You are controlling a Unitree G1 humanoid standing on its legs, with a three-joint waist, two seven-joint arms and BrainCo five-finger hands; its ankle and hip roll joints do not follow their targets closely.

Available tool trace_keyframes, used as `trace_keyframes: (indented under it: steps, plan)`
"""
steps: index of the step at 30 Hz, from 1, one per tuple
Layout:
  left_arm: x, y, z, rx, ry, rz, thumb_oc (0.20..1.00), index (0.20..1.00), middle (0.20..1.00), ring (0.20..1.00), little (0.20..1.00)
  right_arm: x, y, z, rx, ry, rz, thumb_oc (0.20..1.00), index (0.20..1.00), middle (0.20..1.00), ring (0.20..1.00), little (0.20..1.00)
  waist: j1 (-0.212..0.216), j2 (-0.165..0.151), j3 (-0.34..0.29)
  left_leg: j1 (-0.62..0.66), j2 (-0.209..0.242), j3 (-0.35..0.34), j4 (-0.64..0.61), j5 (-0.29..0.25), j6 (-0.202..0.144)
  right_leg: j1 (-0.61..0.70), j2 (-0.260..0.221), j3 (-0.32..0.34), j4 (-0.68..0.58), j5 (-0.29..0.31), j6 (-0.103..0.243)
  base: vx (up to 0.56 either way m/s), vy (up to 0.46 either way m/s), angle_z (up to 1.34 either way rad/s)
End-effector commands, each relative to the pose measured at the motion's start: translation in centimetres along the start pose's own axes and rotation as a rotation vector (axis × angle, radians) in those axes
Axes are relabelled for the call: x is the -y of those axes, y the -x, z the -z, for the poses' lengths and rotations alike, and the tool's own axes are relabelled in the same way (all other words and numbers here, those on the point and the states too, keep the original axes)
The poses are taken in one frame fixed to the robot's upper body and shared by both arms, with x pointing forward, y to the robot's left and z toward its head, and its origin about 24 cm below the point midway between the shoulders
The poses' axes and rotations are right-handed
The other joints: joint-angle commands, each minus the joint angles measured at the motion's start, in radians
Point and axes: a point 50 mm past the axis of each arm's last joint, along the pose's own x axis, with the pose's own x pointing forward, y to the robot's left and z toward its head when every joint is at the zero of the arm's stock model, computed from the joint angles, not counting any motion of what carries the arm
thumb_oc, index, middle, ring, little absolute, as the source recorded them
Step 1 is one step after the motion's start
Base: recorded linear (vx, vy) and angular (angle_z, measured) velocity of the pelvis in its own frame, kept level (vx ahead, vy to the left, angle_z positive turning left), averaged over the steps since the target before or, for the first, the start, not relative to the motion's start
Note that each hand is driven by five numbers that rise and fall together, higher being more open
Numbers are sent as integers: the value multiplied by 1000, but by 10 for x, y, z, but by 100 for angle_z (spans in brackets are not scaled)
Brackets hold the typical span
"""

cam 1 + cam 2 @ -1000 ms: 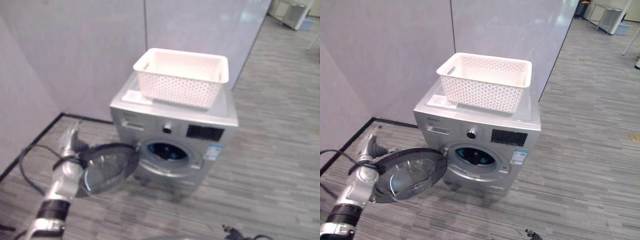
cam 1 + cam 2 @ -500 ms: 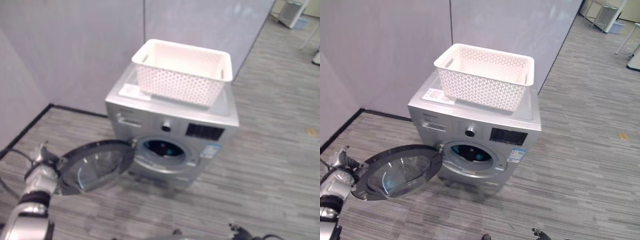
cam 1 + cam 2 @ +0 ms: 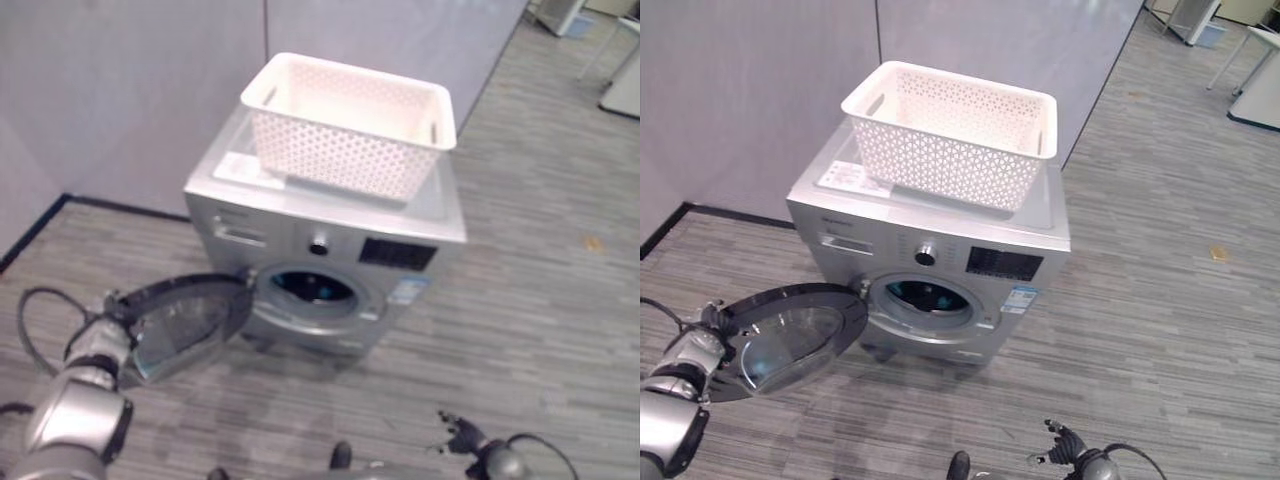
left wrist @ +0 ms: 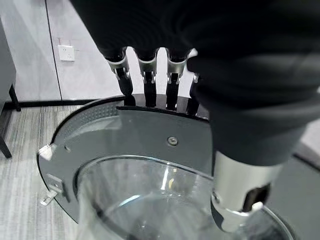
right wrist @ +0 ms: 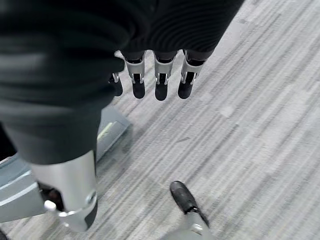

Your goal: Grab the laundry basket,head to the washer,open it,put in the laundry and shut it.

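Note:
A white perforated laundry basket [image 3: 950, 135] stands on top of the silver front-loading washer [image 3: 990, 265], and I see no laundry in it. The washer's round glass door [image 3: 790, 335] is swung wide open to the left. Something bluish shows inside the drum opening [image 3: 925, 295]. My left hand [image 3: 695, 345] is at the door's outer edge. In the left wrist view its straight fingers [image 4: 149, 80] rest on the door rim [image 4: 150, 117], with the thumb over the glass. My right hand [image 3: 1065, 445] hangs low over the floor, its fingers [image 5: 161, 75] relaxed and holding nothing.
Grey partition walls [image 3: 150, 90] stand behind and to the left of the washer. Grey plank floor [image 3: 1160, 300] spreads out to the right. White furniture [image 3: 1260, 90] stands far back on the right. A wall socket [image 4: 65, 52] shows past the door.
The camera has shifted. My left arm has drawn back toward the lower left, its hand staying at the open door's edge. My right hand has come into the eye views at the bottom.

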Motion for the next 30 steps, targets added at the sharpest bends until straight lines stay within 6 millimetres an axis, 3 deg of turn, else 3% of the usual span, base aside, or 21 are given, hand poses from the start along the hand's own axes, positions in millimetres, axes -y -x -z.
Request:
trace_keyframes:
  steps: [1, 4, 5, 7, 9, 10, 13, 15, 18, 19, 20, 21, 24, 25, 27, 28, 30]
  plan:
    - [35, 6, -2, 22, -86, 147, 1000, 1000, 1000, 1000, 1000, 19, 2, -7, 41, 29, 62, 1000, 1000, 1000, 1000, 1000, -15, 5, -9, -57, 50, 14, 9, 165, 8, -4, -36, 29, 57, -82, 91, -5, 8, -12]
    - [51, 10, -9, 72, -108, 185, 1000, 1000, 1000, 1000, 1000, 24, 2, -6, 33, 32, 80, 1000, 1000, 1000, 1000, 1000, -9, 11, -3, -53, 47, 14, 10, 168, 10, -1, -37, 34, 59, -84, 89, -2, 13, -14]
    - [72, 20, -29, 195, -106, 228, 1000, 1000, 1000, 1000, 1000, 29, 4, 1, 6, 12, 112, 1000, 1000, 1000, 1000, 1000, 0, 22, 7, -52, 42, 8, 12, 170, 12, 3, -41, 31, 62, -88, 88, 0, 0, 0]
    - [81, 28, -36, 262, -100, 252, 1000, 1000, 1000, 1000, 1000, 30, 5, 5, -7, -3, 123, 1000, 1000, 1000, 1000, 1000, 6, 28, 9, -50, 40, 5, 13, 172, 13, 7, -43, 29, 62, -90, 88, 7, 8, 2]
    - [108, 61, -41, 429, -18, 380, 1000, 1000, 1000, 1000, 1000, 33, 8, 16, -46, -41, 157, 1000, 1000, 1000, 1000, 1000, 27, 47, 14, -40, 31, -4, 15, 180, 15, 26, -48, 27, 56, -96, 87, 31, 16, 2]
    - [108, 62, -39, 425, -17, 384, 1000, 1000, 1000, 1000, 1000, 33, 8, 16, -49, -39, 155, 1000, 1000, 1000, 1000, 1000, 26, 48, 12, -39, 31, -3, 15, 180, 15, 27, -47, 27, 56, -96, 87, 23, 12, -4]
    - [125, 94, -27, 503, 97, 535, 1000, 1000, 1000, 1000, 1000, 34, 8, 22, -77, -59, 170, 1000, 1000, 1000, 1000, 1000, 41, 66, 4, -29, 21, -15, 17, 187, 19, 41, -53, 33, 45, -97, 86, -12, 5, 4]
    - [130, 112, -29, 567, 133, 618, 1000, 1000, 1000, 1000, 1000, 30, 7, 28, -110, -81, 162, 1000, 1000, 1000, 1000, 1000, 49, 76, 2, -29, 14, -7, 22, 202, 36, 44, -61, 17, 41, -81, 81, -74, -12, 1]
    - [132, 123, -37, 615, 179, 667, 1000, 1000, 1000, 1000, 1000, 28, 7, 36, -144, -135, 170, 1000, 1000, 1000, 1000, 1000, 49, 79, -5, -25, 6, -8, 24, 198, 39, 49, -68, 19, 36, -77, 84, -8, -10, 0]
    - [130, 130, -52, 679, 219, 690, 1000, 1000, 1000, 1000, 1000, 26, 9, 45, -181, -188, 189, 1000, 1000, 1000, 1000, 1000, 44, 80, -10, -23, 1, -7, 24, 193, 40, 52, -75, 19, 30, -71, 87, -12, -18, -6]
    - [130, 130, -53, 679, 219, 691, 1000, 1000, 1000, 1000, 1000, 26, 9, 45, -180, -189, 189, 1000, 1000, 1000, 1000, 1000, 45, 80, -10, -22, 1, -6, 25, 192, 40, 52, -75, 19, 30, -70, 88, -30, -29, -6]
    - [130, 134, -71, 741, 239, 691, 1000, 1000, 1000, 1000, 1000, 21, 12, 58, -243, -211, 189, 1000, 1000, 1000, 1000, 1000, 39, 78, -15, -22, -6, -7, 25, 187, 40, 53, -81, 19, 24, -63, 92, -26, -18, -3]
    - [124, 147, -121, 899, 291, 678, 1000, 1000, 1000, 1000, 1000, 7, 14, 73, -341, -193, 150, 1000, 1000, 1000, 1000, 1000, 26, 76, -20, -13, -21, 5, 23, 161, 45, 50, -95, 26, 13, -45, 103, -28, -7, -4]
    - [124, 146, -122, 900, 291, 677, 1000, 1000, 1000, 1000, 1000, 8, 14, 73, -340, -194, 151, 1000, 1000, 1000, 1000, 1000, 28, 76, -18, -12, -21, 6, 24, 161, 45, 50, -95, 27, 13, -45, 104, -14, -1, -8]
    - [120, 165, -153, 1027, 329, 706, 1000, 1000, 1000, 1000, 1000, -3, 17, 83, -401, -208, 124, 1000, 1000, 1000, 1000, 1000, 16, 77, -23, 0, -32, 20, 24, 145, 47, 44, -105, 39, 5, -33, 112, -15, -4, -17]
    - [120, 166, -154, 1028, 329, 705, 1000, 1000, 1000, 1000, 1000, -3, 17, 82, -400, -209, 125, 1000, 1000, 1000, 1000, 1000, 18, 77, -22, 1, -32, 22, 24, 144, 47, 44, -106, 41, 5, -32, 112, -10, -2, -24]
    - [119, 179, -174, 1103, 354, 738, 1000, 1000, 1000, 1000, 1000, -15, 16, 83, -422, -221, 91, 1000, 1000, 1000, 1000, 1000, 13, 82, -23, 11, -39, 36, 27, 136, 47, 38, -114, 56, -2, -27, 120, -3, -4, -31]
